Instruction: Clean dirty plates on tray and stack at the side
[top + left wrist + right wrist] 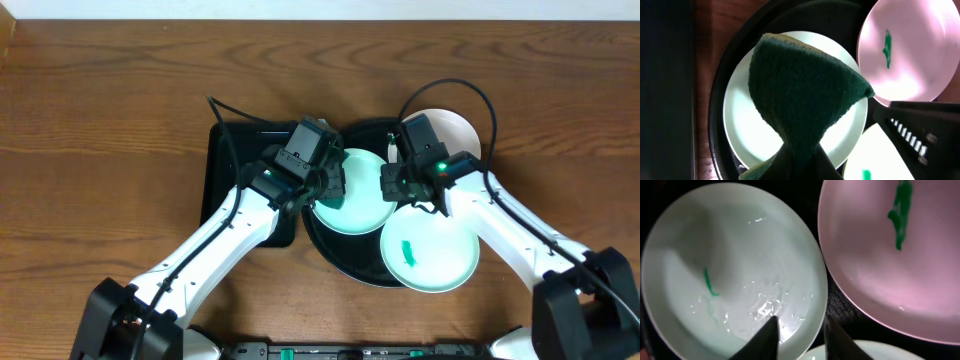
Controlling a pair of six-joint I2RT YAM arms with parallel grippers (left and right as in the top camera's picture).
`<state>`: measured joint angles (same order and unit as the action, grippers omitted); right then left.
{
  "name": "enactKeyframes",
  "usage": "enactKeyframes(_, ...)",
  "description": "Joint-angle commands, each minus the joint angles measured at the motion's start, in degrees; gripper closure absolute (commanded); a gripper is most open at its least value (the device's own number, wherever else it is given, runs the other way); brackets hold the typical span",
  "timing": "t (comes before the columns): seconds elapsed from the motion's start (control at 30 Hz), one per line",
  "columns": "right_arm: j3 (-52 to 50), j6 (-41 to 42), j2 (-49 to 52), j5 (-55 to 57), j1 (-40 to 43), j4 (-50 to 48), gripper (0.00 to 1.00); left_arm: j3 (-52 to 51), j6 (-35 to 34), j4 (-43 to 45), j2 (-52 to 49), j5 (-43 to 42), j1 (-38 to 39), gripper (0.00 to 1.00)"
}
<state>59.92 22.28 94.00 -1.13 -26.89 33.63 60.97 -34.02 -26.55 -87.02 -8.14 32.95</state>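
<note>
Left fingers [826,169] pinch a rough green sponge [800,90] over a glossy round mint plate [730,260]; right fingers [766,339] stand slightly apart at its rim.

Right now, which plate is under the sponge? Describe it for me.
Start at the large round black tray on the wooden table. Toward the robot's left on it lies a pale mint-green round plate, under a dark green sponge. Its pink neighbour and mint-green neighbour bear bold green smears; it shows only a thin streak.

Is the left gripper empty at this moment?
No, the left gripper is shut on a dark green sponge, held above a pale plate.
</note>
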Motion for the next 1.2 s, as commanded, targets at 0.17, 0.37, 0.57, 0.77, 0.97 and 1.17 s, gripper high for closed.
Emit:
enactKeyframes(0.17, 0.2, 1.5, 4.5, 1.1, 0.3, -0.9, 0.78, -0.5, 1.0, -0.2, -0.2, 1.4, -0.1, 0.92)
enactKeyframes(0.37, 0.2, 1.5, 4.6, 1.1, 0.3, -0.8, 0.78, -0.5, 1.0, -0.2, -0.2, 1.4, -0.1, 0.92)
enactKeyframes(0.57, -0.1, 1.5, 4.6, 1.1, 0.3, -0.7, 0.78, -0.5, 1.0, -0.2, -0.2, 1.4, -0.1, 0.92)
enactKeyframes(0.77, -0.2, 1.5, 4.6, 1.2, 0.3, -0.6, 0.76, -0.5, 1.0, -0.2, -0.2, 1.4, -0.1, 0.92)
enactKeyframes(0.97, -0.8, 1.5, 4.6, 1.4, 0.3, -0.9, 0.75, -0.5, 1.0, -0.2, -0.2, 1.4, -0.1, 0.92)
enactKeyframes(1.17, -1.4, 1.5, 4.6, 1.6, 0.3, -1.3, 0.79, -0.5, 1.0, -0.2, -0.2, 1.4, -0.1, 0.92)
